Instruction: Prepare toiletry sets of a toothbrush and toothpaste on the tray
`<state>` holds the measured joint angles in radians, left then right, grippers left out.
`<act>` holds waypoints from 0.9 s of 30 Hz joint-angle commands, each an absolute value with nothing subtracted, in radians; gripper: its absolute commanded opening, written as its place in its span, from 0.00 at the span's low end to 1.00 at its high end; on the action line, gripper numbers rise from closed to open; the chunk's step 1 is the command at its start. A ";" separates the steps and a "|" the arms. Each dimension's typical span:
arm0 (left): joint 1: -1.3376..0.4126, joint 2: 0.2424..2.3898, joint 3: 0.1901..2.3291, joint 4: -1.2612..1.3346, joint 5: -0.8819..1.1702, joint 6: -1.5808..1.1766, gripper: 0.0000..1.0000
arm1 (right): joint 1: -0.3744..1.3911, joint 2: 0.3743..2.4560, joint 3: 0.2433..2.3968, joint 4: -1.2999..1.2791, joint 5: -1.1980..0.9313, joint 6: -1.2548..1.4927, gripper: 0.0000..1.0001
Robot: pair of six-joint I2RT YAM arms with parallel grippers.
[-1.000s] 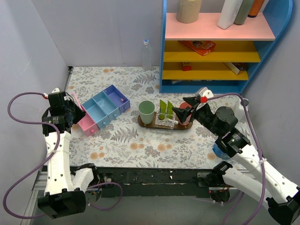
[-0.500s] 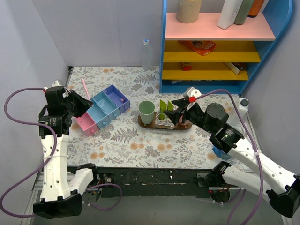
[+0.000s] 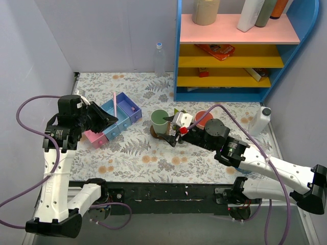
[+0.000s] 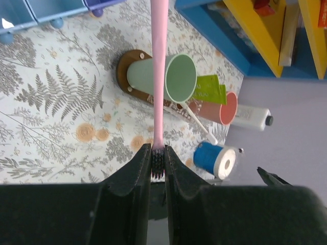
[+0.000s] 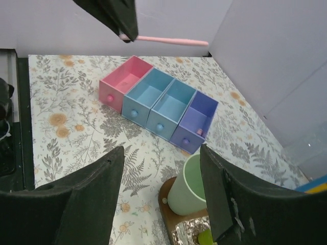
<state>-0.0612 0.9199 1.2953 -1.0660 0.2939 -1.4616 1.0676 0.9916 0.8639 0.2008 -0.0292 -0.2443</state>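
Observation:
My left gripper (image 3: 109, 121) is shut on the bristle end of a pink toothbrush (image 3: 114, 104), held in the air over the organiser. In the left wrist view the toothbrush (image 4: 159, 61) crosses in front of the green cup (image 4: 168, 76) on the dark-brown tray (image 4: 125, 64). Lime-green pieces (image 4: 209, 89) and a white toothbrush (image 4: 199, 122) lie to the right of the cup. My right gripper (image 3: 170, 130) is open and empty above the tray's middle, hiding most of it. The right wrist view shows the gripper (image 5: 162, 150) open over the cup (image 5: 191, 186) and the tray (image 5: 169, 201).
A pink-blue-purple organiser (image 3: 115, 116) with open drawers sits left of the tray. A pink cup (image 3: 203, 117) stands at the tray's right end. A white bottle (image 3: 259, 121) and a blue roll (image 4: 214, 158) are at the right. A blue shelf unit (image 3: 230, 51) stands behind.
My left gripper swung right with the pink toothbrush, from the pink drawer to over the blue ones. My right gripper moved left, over the tray near the green cup.

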 commanded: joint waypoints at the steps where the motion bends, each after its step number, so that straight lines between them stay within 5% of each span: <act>1: -0.081 0.951 1.364 -1.172 0.434 -1.473 0.00 | 1.140 1.002 0.874 0.353 -0.006 -0.399 0.68; 27: -0.083 1.068 1.460 -1.382 0.678 -1.344 0.00 | 1.276 1.319 0.975 0.566 0.020 -0.589 0.61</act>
